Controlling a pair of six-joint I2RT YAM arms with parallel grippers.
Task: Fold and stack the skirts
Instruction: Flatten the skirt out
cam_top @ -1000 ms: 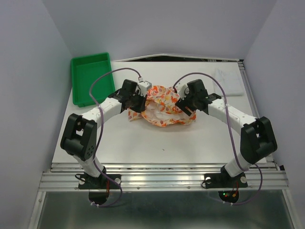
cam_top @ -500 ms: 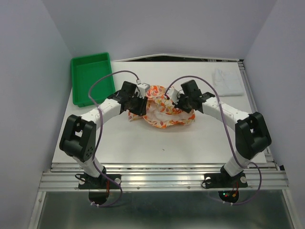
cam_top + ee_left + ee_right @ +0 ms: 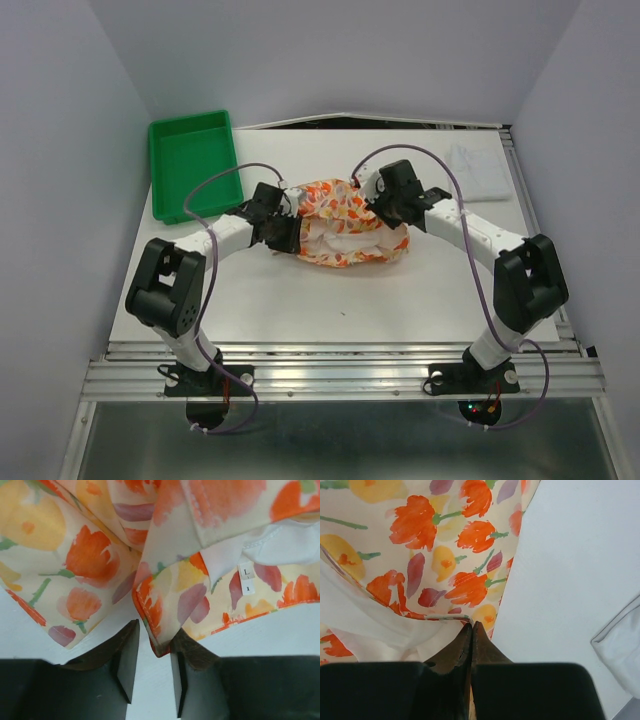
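Note:
The floral skirt lies crumpled mid-table between both arms, its white lining showing. My left gripper is at its left edge; in the left wrist view the gripper stands open, and a folded hem corner hangs between the fingertips, touching only the right one. My right gripper is at the skirt's back right edge. In the right wrist view it is shut, with the skirt's hem running into its tips. The white skirt lies flat at the back right, also in the right wrist view.
A green plastic tray stands at the back left, close behind the left arm. Grey walls close in the table on the left, back and right. Purple cables arch over both forearms.
The right gripper has moved in to the skirt's back right edge and shut on its hem. The left gripper has slid toward the front and lower. The skirt still lies crumpled.

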